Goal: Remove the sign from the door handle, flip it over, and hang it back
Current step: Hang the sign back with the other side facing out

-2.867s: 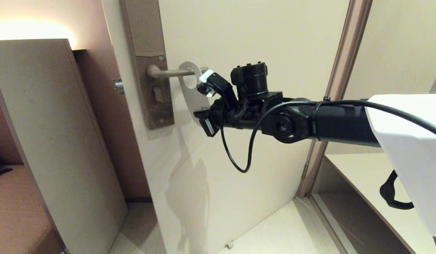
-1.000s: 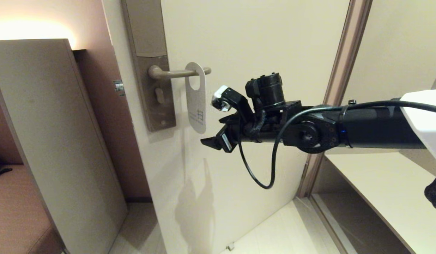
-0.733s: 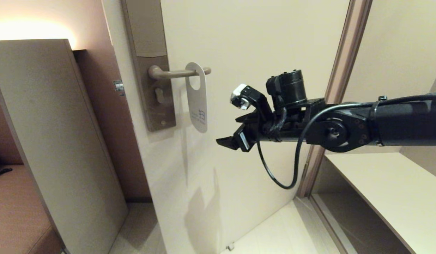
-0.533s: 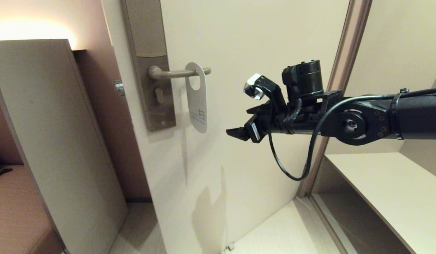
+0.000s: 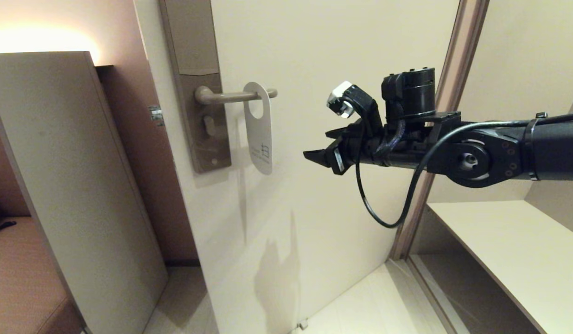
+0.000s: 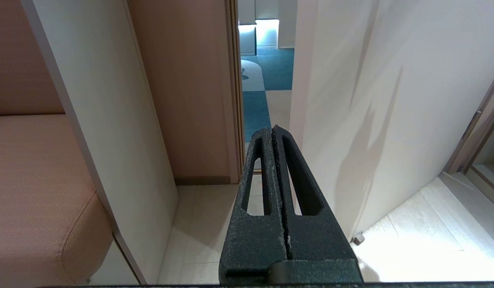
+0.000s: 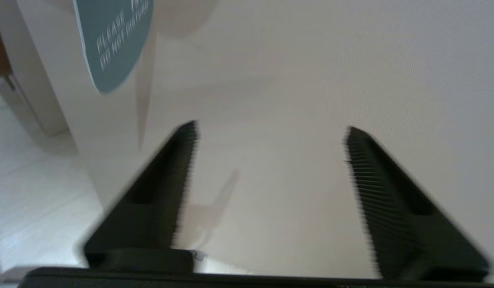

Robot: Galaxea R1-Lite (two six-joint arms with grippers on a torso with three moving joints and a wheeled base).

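Sign: we find the flat rounded card sign (image 5: pixel 259 134) hanging by its round hole on the slim taupe-grey lever door handle (image 5: pixel 234 96), near the lever's free end. Its pale face shows in the head view; the right wrist view shows a blue face reading PLEASE DO NOT DISTURB (image 7: pixel 115 38).
Right gripper: the black right gripper (image 5: pixel 330 130) hovers beside the sign, apart from it, jaws spread and holding nothing.
Left gripper: the left gripper (image 6: pixel 274 134) is closed and empty, held level, pointing ahead past the door edge.
Step in hand: we judge the sign to be rehung, but more work on it remains.
Method: we would close the right gripper and move it back to the sign, keeping the dangling black cable (image 5: pixel 384 208) off the lever so the card does not swing loose.
Door: cream door panel (image 5: pixel 337 46) with a tall brownish-grey lock plate (image 5: pixel 198 83) at its left edge, standing ajar.
Room: beige partition (image 5: pixel 68 185), tan upholstered seat (image 6: pixel 31 180), pale floor (image 6: pixel 423 236), cream shelf (image 5: pixel 509 241) on the right.
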